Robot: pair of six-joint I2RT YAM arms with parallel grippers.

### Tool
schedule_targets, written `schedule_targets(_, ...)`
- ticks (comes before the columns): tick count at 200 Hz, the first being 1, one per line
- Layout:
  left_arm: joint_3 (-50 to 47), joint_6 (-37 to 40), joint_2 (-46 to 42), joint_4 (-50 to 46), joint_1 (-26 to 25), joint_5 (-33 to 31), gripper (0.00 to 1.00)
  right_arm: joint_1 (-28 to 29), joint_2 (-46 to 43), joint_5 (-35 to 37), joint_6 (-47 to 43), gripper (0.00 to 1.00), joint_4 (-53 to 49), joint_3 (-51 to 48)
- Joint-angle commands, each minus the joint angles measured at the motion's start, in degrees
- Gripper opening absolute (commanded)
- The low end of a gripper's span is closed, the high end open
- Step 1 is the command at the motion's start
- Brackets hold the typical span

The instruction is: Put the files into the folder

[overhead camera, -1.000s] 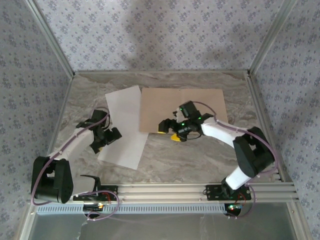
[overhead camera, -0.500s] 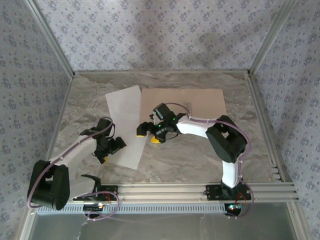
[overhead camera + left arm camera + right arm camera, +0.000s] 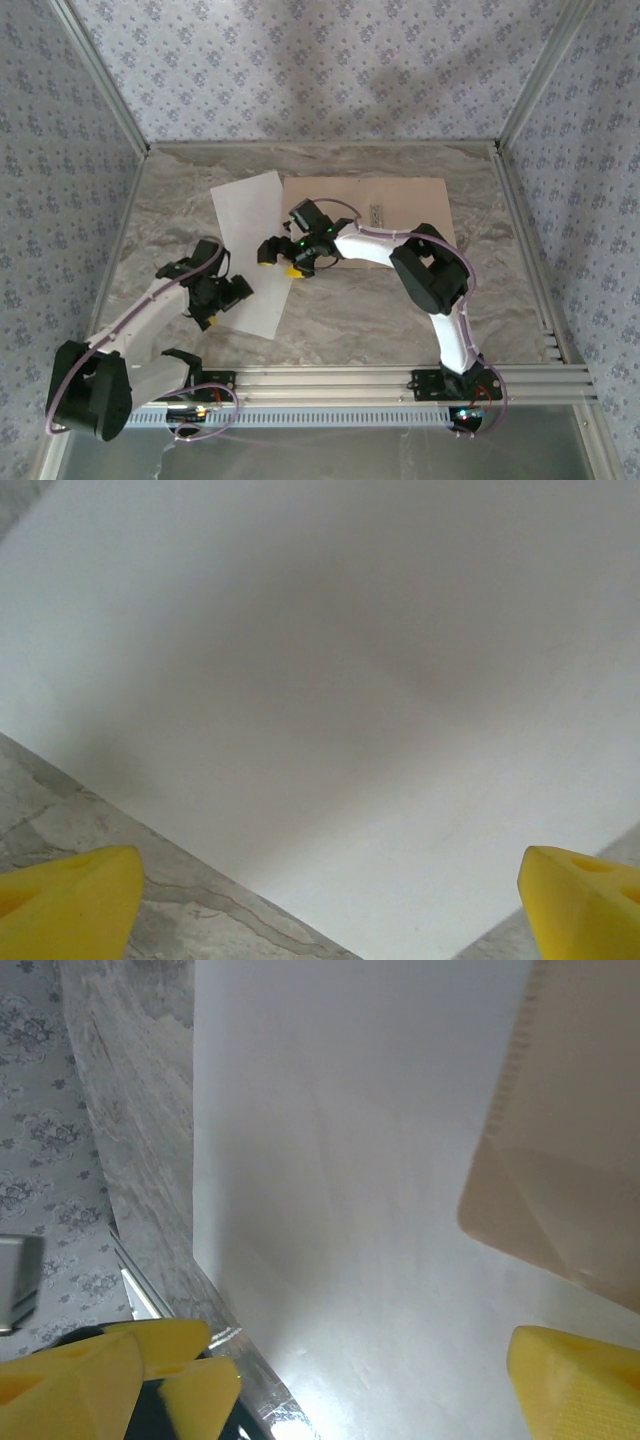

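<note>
The left gripper's yellow fingers (image 3: 70,900) stand spread wide, holding nothing, low over the near end of the files (image 3: 250,240). The left gripper (image 3: 225,303) hangs above that white paper, which lies flat on the marble table (image 3: 350,310). Farther in, the right gripper (image 3: 279,262) is likewise released and empty at the paper's right edge, where the folder (image 3: 400,235) meets it. The folder lies flat beyond, seemingly open. I judge this the reach for the files; next calls for pinching a thin, floppy edge and sliding it onto the tan leaf.
</note>
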Motion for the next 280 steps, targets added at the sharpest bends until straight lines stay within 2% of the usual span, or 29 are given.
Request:
schedule_targets(1,3.7,5.6,0.5,-0.6,3.1,-0.1,0.96,1.0,1.7,0.9,0.0,0.95,-2.7,2.3)
schedule_targets(41,8.2,11.8,7.3,2.5,8.5,3.3,0.97,1.4,3.4,1.8,0.2,0.95,-3.0,3.3)
schedule_targets(83,8.7,13.0,15.8,6.9,11.9,6.3,0.96,1.5,5.6,2.7,-0.8,0.95,-4.1,5.8)
schedule_targets(98,8.1,13.3,17.1,6.6,12.4,5.3,0.95,1.5,6.6,2.8,-1.9,0.94,-5.9,7.5)
schedule_targets(151,3.9,10.6,14.6,6.5,12.5,4.5,0.95,1.0,9.0,4.2,-4.0,0.95,-9.6,12.0)
schedule_targets(239,0.4,8.0,9.1,5.0,12.8,9.3,0.96,0.0,12.7,5.5,-5.0,0.94,-13.1,18.6)
schedule_targets(256,-0.1,7.7,8.1,3.3,12.7,10.5,0.96,0.2,13.7,5.7,-7.4,0.94,-16.9,21.2)
schedule_targets(280,-0.9,7.4,7.3,2.5,11.9,10.1,0.93,-0.2,14.8,5.6,-8.5,0.94,-18.1,23.0)
